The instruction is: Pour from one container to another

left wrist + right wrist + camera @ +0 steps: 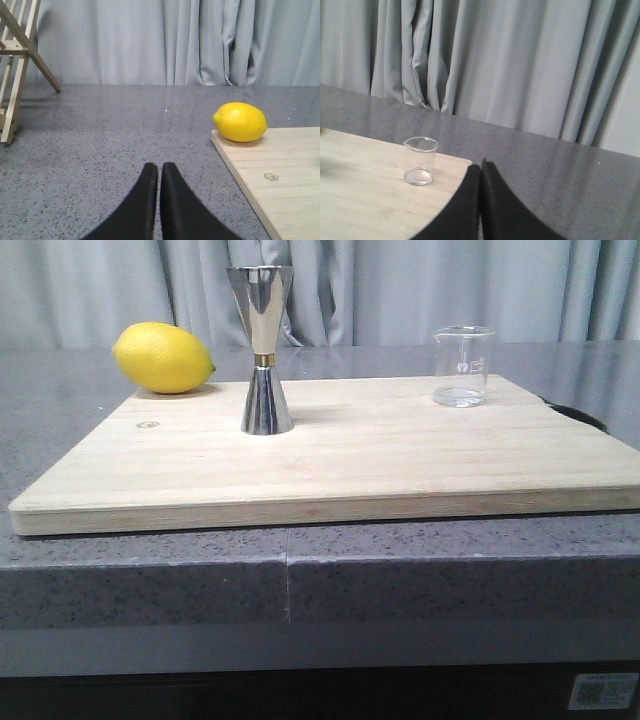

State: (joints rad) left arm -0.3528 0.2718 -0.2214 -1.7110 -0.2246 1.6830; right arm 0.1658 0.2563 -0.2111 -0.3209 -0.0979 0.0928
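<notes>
Standing on a grey speckled counter (400, 570), a pale wooden board (400, 465) carries all three items.

Item 1, far left: lemon (163, 358), yellow, resting at the board's far-left corner. The left wrist view shows it overlapping the board's edge.

Item 2, left of centre: steel jigger (263, 348), hourglass-shaped with a gold band at the waist, upright on the board, near the lemon but apart from it. Seen in the front view only.

Item 3, far right: glass beaker (463, 365), clear, upright near the board's far-right corner, well apart from the jigger. White print shows in the front view; the right wrist view shows its pouring lip. Whether it holds liquid cannot be told.

Left gripper (159, 170): black fingers pressed together, nothing between them, over bare counter left of the board. Only this view shows a wooden rack (17, 60) farther left.

Right gripper (482, 167): fingers likewise closed and empty, by the board's right edge, near the beaker without touching it.

Neither gripper appears in the front view. Grey curtain (400, 290) behind.
</notes>
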